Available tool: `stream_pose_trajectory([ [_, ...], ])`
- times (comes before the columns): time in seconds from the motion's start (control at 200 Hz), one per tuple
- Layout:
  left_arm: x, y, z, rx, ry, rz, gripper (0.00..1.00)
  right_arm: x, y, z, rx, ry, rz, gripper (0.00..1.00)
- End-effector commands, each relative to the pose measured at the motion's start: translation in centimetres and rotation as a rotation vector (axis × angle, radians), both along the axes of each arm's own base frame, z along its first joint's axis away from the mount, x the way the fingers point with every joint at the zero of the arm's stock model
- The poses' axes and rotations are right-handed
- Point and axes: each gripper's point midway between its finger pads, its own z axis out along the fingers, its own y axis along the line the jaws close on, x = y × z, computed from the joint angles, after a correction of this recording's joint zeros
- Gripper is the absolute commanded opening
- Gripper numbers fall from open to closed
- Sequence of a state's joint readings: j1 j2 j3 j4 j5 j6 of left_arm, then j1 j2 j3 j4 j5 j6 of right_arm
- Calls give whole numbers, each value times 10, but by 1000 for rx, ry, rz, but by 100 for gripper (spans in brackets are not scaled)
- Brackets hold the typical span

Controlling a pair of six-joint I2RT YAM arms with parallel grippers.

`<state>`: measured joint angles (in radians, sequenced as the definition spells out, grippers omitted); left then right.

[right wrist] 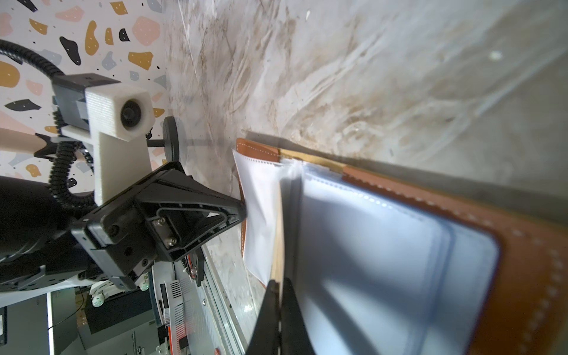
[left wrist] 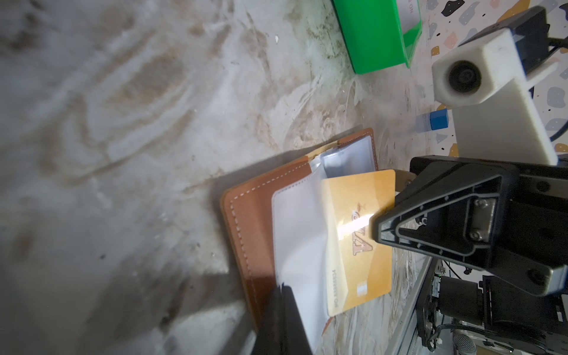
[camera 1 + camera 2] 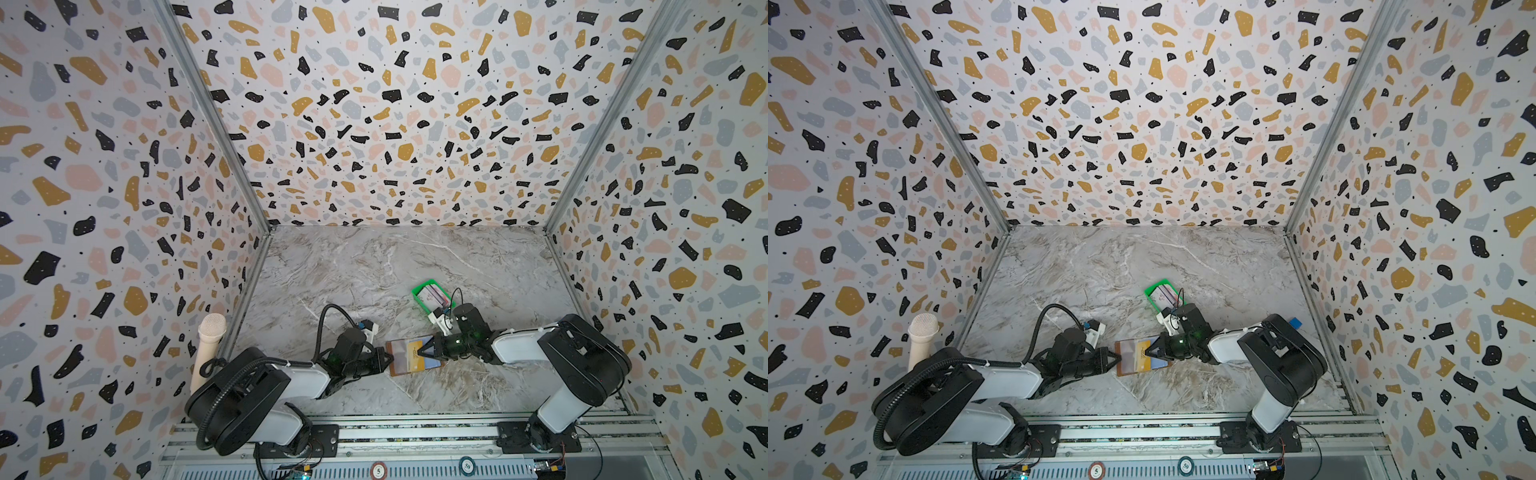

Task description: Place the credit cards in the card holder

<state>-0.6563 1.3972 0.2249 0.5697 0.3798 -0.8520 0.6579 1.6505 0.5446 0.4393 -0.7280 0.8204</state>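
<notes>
Straight ahead of the right gripper [image 2: 376, 228], which is pinching a gold plastic credit card [image 2: 362, 199], the tan leather card holder [image 2: 246, 221] is lying open, its clear plastic sleeve [image 2: 298, 227] facing the card's edge, the left gripper [image 1: 239, 212] clamping it opposite.

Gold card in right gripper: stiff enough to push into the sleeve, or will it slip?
Probably stiff: the gold card looks flat though the right gripper pinches one edge. Its glare hints it may slip. The sleeve looks crumpled, likely floppy.
</notes>
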Motion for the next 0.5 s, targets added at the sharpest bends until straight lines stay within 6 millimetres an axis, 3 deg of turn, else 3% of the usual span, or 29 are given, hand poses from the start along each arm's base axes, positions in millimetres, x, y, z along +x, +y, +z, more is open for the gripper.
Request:
stream_pose_trajectory([
  [0.0,-3,7,-7,29,11,14,0,-2,4,1,-8,-31,39,0],
  [0.3,11,18,9,60,-49,78,0,-2,3,-3,-28,-57,53,0],
  [0.496,8,24,-7,115,-10,77,0,-2,7,-1,-15,-68,73,0],
])
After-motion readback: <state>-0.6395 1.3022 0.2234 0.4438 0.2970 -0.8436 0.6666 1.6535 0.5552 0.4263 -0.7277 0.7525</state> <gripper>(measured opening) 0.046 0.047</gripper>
